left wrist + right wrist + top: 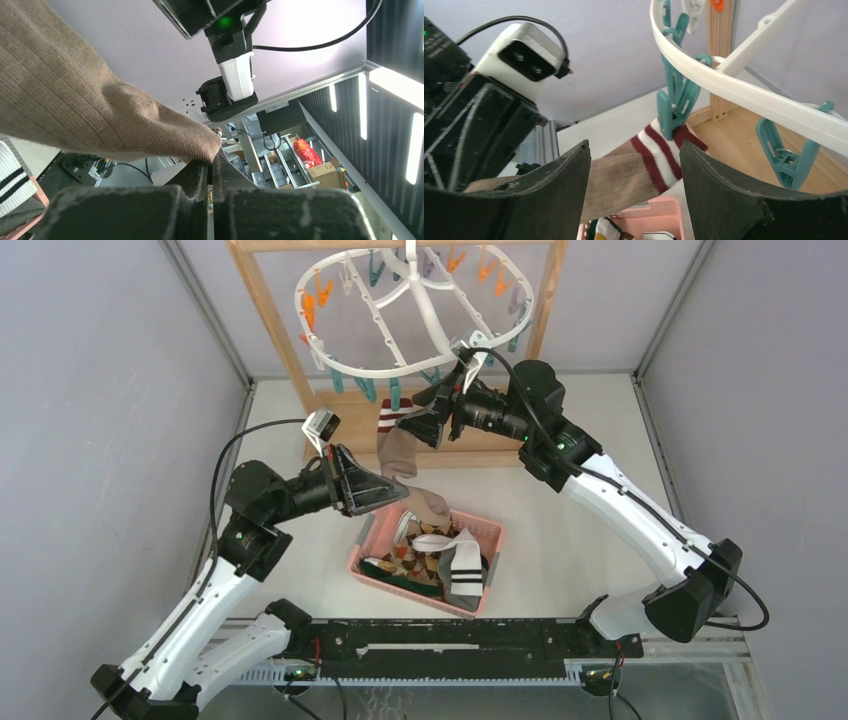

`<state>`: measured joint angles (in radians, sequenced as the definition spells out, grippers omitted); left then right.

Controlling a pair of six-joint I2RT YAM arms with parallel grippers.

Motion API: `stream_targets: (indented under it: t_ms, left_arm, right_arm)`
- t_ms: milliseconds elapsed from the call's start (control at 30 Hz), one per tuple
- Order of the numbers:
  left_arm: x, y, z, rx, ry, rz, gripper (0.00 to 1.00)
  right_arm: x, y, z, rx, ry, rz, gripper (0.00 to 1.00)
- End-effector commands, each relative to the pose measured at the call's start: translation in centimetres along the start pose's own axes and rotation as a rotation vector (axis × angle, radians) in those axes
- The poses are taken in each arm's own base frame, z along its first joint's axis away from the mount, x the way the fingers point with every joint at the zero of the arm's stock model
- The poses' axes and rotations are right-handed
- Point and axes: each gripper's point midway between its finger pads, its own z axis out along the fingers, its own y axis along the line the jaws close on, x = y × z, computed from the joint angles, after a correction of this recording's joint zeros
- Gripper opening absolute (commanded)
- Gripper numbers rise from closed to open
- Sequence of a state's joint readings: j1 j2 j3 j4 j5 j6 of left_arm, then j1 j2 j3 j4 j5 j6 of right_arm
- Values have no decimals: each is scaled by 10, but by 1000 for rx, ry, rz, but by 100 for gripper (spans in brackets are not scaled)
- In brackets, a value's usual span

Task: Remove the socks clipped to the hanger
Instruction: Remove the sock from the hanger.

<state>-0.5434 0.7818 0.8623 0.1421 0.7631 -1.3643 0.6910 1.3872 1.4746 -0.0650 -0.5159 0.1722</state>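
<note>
Near the far edge of the desk point(610, 410), the left claw point(398, 486) grasps a beige knitted sock point(401, 454) whose red-striped cuff hangs in a teal clip point(675, 102) of the white plastic oval hanger point(400, 373), with the right claw point(635, 150) released around the sock.

Seen from my right wrist, the hanger point(734, 89) runs off the top and right edges. Below it, the beige sock point(634, 185) slips behind the fingers of my right gripper point(634, 147), so its foot is out of sight there. Its toe is buried in my left gripper point(212, 162). Farther below the hanger, the socks point(440, 560) in the basket point(488, 533) overlap too much to count.
</note>
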Motion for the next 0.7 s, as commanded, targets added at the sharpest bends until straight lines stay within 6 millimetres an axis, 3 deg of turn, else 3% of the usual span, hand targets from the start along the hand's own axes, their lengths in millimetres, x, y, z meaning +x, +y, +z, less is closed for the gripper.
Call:
stream_targets:
  t_ms: [0, 667]
  left_arm:
    - [10, 0, -7, 6, 18, -10, 0]
    - [1, -2, -20, -18, -50, -19, 0]
  right_arm:
    - [-21, -6, 5, 22, -66, -85, 73]
    - [-36, -26, 19, -14, -143, -85, 73]
